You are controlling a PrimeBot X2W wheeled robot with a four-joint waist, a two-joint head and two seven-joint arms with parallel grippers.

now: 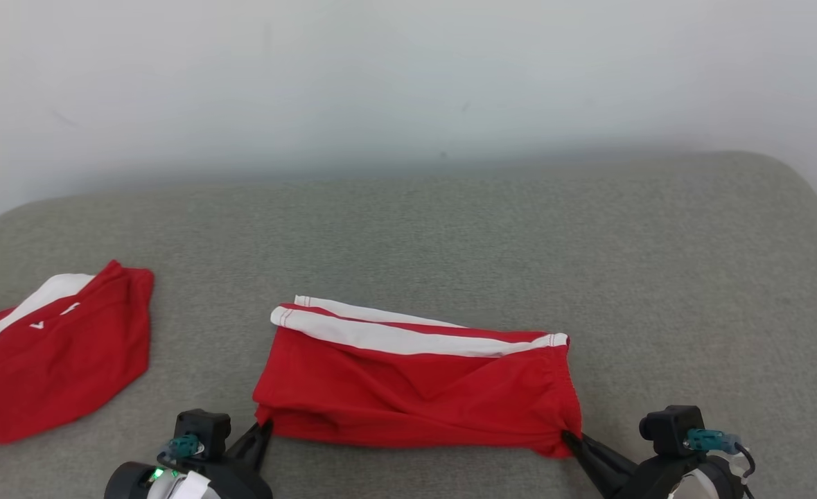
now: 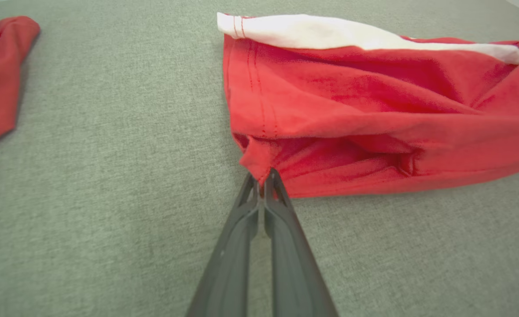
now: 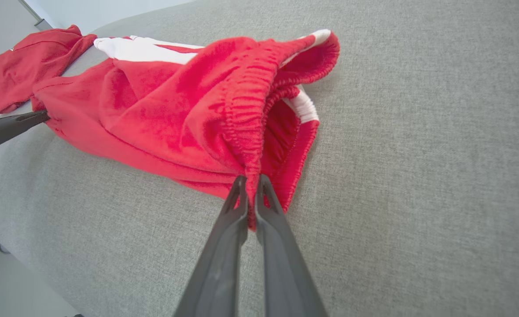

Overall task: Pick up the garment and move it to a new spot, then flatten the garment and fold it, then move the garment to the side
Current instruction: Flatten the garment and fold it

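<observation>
The garment (image 1: 415, 384) is a pair of red shorts with white side stripes, lying folded across the middle of the grey cushion. My left gripper (image 1: 264, 424) is shut on its near left corner, and the left wrist view shows the red cloth (image 2: 329, 110) pinched between the tips of that gripper (image 2: 263, 176). My right gripper (image 1: 566, 438) is shut on the near right corner at the elastic waistband (image 3: 246, 114), where the gripper (image 3: 250, 180) clamps the gathered hem. The left arm's fingers (image 3: 17, 123) reach in from the left edge of the right wrist view.
A second red and white garment (image 1: 48, 353) lies crumpled at the left edge of the grey cushion (image 1: 450, 235). A pale wall stands behind. The cushion's near edge drops to the floor (image 3: 4, 281) at the lower left of the right wrist view.
</observation>
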